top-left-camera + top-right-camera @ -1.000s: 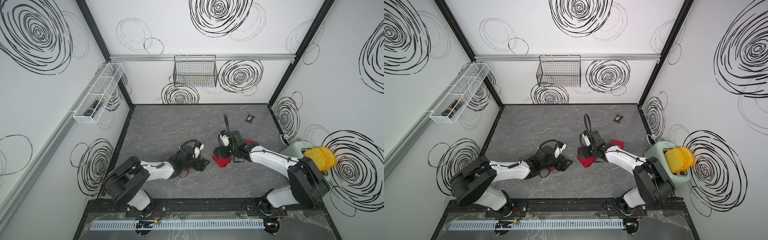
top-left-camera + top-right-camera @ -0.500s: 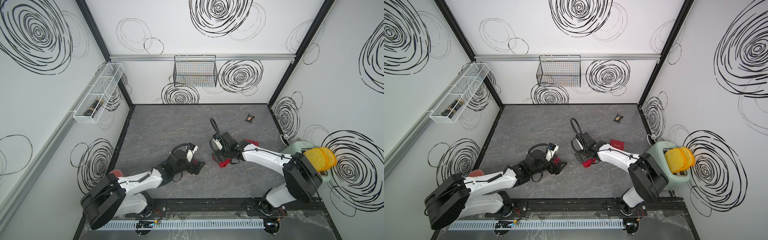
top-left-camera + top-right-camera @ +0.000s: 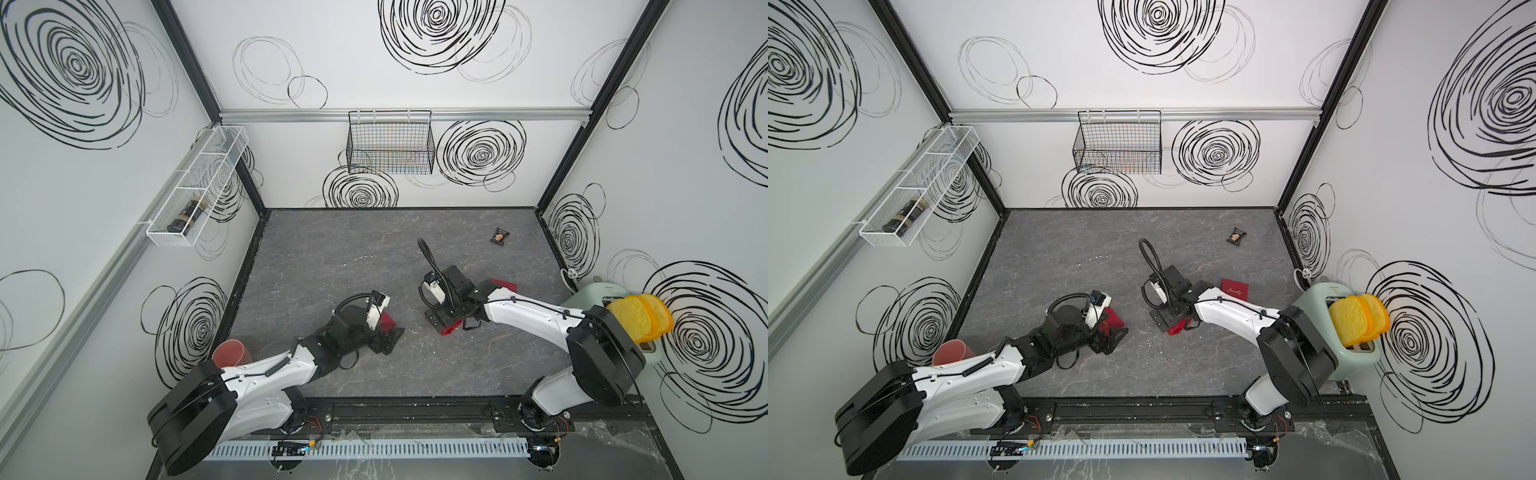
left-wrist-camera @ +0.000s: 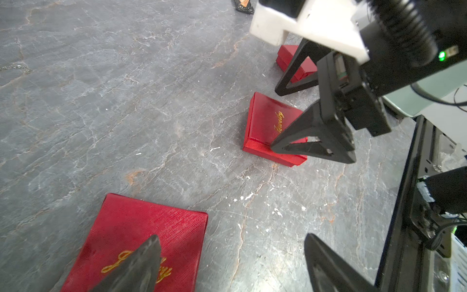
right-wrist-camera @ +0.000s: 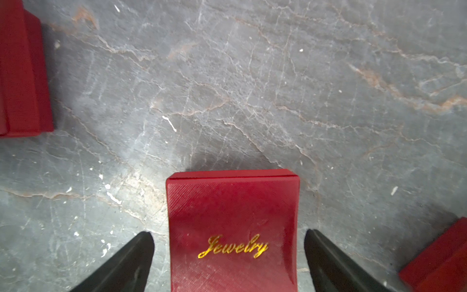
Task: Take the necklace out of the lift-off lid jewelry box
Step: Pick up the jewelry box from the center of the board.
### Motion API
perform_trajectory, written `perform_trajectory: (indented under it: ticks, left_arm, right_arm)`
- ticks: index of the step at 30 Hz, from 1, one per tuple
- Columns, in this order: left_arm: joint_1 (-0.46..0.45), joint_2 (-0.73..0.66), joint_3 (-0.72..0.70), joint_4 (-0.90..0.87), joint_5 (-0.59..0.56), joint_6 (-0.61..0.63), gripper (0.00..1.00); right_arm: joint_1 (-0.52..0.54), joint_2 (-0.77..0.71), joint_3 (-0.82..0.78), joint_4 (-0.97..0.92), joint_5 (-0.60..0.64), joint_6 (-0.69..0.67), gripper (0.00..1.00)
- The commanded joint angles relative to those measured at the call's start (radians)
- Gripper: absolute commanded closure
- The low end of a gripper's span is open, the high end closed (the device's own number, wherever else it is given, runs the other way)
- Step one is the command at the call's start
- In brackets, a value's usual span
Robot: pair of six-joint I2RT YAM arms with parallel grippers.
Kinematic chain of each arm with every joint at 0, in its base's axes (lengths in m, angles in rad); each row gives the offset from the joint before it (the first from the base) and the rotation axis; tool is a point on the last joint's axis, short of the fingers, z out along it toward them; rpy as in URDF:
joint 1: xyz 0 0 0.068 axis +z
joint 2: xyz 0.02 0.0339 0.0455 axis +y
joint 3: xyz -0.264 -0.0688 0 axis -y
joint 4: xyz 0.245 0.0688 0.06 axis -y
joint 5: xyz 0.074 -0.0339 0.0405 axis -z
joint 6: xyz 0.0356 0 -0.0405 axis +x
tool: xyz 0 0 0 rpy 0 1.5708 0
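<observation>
Right gripper (image 5: 228,233), jaws wide open, straddles the closed jewelry box (image 5: 232,202) on the table (image 5: 328,101), left gripper (image 4: 231,237) equally open above a second red box (image 4: 151,222); a low grip may pinch both halves together, leaving the hidden necklace trapped.

Left arm (image 3: 268,372): we see it stretched low and forward from its base, white forearm nearly level, black wrist tipped downward.
Left gripper (image 4: 232,265): we find its jaws spread wide, tips pointing down and forward.
Right arm (image 3: 528,314): we see it reaching low, inward toward the left arm, wrist angled down.
Right gripper (image 5: 227,240): we see both fingers (image 5: 131,260) well apart, tips low.
</observation>
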Motion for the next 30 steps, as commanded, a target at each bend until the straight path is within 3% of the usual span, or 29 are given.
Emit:
perform_trajectory:
  ticks: [1, 9, 15, 30]
  left_arm:
    - [0.004, -0.023, -0.015, 0.019, -0.006, 0.018, 0.09]
    - [0.004, -0.038, -0.022, 0.019, -0.001, 0.023, 0.09]
    - [0.005, -0.033, -0.02, 0.016, 0.002, 0.027, 0.09]
    - [0.005, -0.029, -0.012, 0.01, 0.014, 0.019, 0.09]
  right_arm:
    - [0.002, 0.034, 0.02, -0.057, 0.044, -0.014, 0.03]
    - [-0.014, 0.055, 0.024, -0.054, 0.032, -0.009, 0.03]
    - [-0.045, 0.062, 0.032, -0.047, -0.057, -0.019, 0.0]
    - [-0.061, 0.081, 0.048, -0.06, -0.136, 0.018, 0.19]
